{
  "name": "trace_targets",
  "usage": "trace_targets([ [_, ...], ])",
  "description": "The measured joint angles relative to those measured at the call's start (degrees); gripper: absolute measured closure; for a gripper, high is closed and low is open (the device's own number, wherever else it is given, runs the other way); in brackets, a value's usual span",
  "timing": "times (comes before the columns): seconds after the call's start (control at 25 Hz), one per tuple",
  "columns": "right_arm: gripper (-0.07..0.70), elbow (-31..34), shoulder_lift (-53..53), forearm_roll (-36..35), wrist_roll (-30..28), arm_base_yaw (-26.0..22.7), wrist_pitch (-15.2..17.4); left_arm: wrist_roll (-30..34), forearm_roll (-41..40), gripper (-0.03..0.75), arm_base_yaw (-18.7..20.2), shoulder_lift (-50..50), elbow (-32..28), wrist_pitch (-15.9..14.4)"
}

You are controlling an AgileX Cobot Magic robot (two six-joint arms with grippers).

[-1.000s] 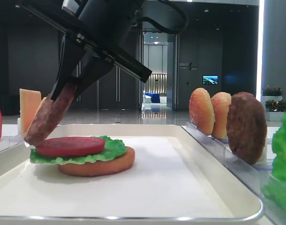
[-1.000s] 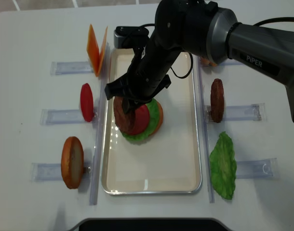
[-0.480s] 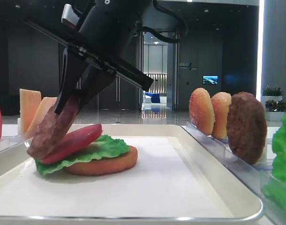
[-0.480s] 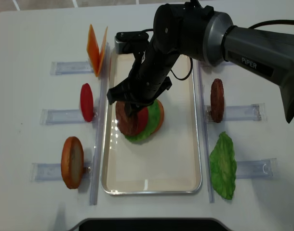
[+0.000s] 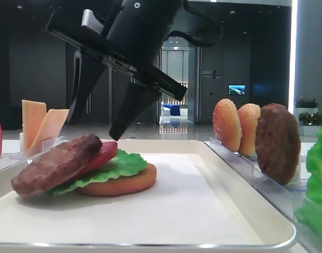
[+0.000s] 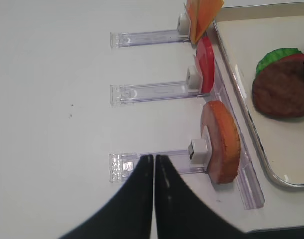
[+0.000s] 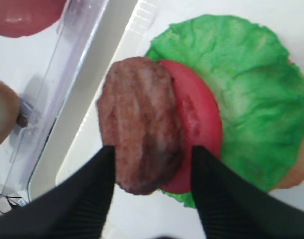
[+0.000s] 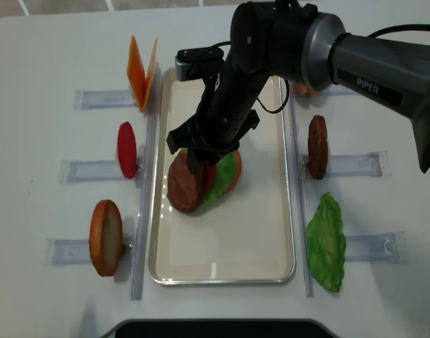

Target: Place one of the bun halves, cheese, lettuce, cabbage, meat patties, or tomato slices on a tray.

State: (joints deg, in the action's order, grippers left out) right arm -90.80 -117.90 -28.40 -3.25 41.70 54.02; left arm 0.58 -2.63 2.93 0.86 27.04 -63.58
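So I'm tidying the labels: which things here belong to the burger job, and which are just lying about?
In the job:
- tray
- stacked bun half, lettuce, tomato slice
- released meat patty, half off the stack
- open right gripper

Lying about:
- racked cheese
- spare patty
- shut left gripper

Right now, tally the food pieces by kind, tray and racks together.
bun halves: 4
meat patties: 2
tomato slices: 2
lettuce: 2
cheese: 2
Total: 12
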Motion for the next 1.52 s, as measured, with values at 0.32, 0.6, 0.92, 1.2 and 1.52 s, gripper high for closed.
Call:
trace_targets([
  [0.32,0.126,-5.53,5.6,4.84,-0.77,-4.59,5.42,0.0,0.0,0.716,0.0,0.0,0.0,0.0],
  [0.6,0.124,-6.45,9.1,13.84,4.43,-5.12,10.49,0.0,0.0,0.716,0.0,0.0,0.0,0.0],
  [0.92,0.124,-6.46,11.44,25.23,13.37,-8.48,15.59,0.0,0.0,0.716,0.0,0.0,0.0,0.0],
  [1.2,0.124,-6.65,11.44,27.66,11.16,-26.92,15.59,0.0,0.0,0.716,0.0,0.0,0.0,0.0],
  [1.52,0.124,-6.65,14.1,28.4,9.26,-40.09,15.75,0.0,0.0,0.716,0.0,0.0,0.0,0.0],
])
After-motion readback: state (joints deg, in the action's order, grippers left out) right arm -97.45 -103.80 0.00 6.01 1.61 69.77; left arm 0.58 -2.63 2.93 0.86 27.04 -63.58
